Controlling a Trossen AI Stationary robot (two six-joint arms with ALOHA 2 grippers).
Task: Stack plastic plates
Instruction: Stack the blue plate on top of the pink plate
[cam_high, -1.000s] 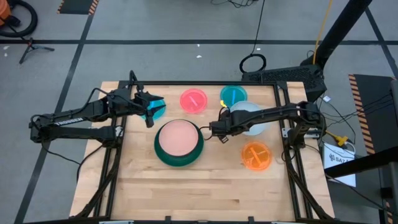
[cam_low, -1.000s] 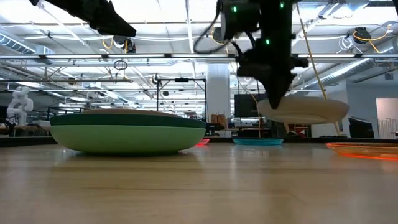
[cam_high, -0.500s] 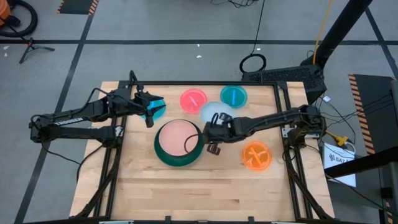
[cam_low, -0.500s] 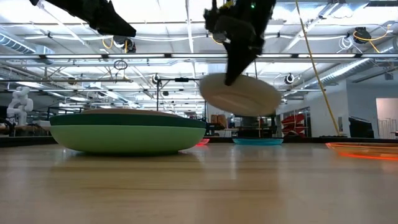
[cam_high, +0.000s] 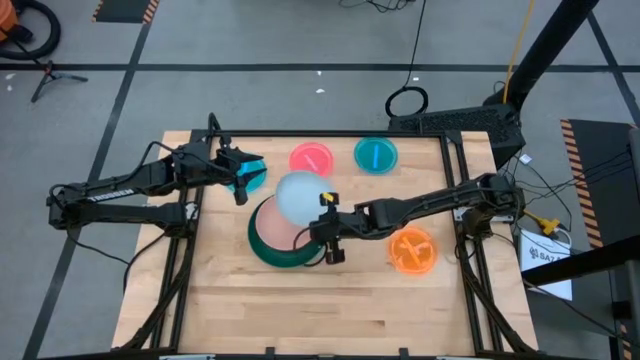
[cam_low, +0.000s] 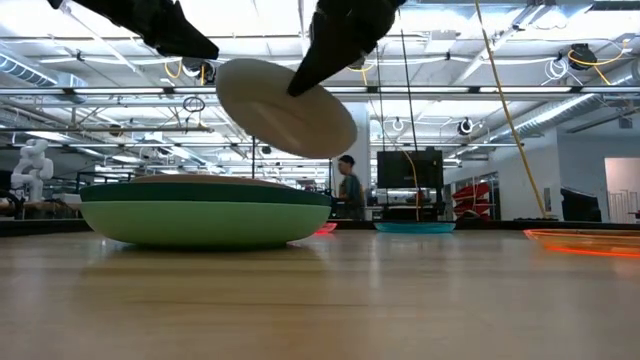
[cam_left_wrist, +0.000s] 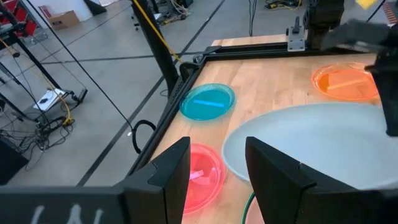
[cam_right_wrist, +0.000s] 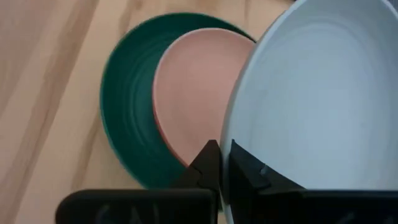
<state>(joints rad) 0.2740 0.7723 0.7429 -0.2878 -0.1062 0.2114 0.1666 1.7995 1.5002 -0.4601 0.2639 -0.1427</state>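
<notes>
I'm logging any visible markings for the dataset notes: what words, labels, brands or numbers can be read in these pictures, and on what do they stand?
No text can be read.
White box with dark lettering beside the table's right edge in the high view: too small to read.
Round plastic plates: no visible markings.

Around your wooden table (cam_high: 300, 300) the floor (cam_high: 250, 40) is grey concrete crossed by dark tape lines, with a hazard-striped mat (cam_high: 125, 8) past the far left corner and a coiled black cable (cam_high: 407, 101) lying just beyond the far edge. Look level across the table and you see a big open hall: white ceiling trusses (cam_low: 560, 95) (cables draped along them), bright strip lights, a dark monitor (cam_low: 405, 168) on a stand, and a person (cam_low: 349, 186) standing beside it.
</notes>
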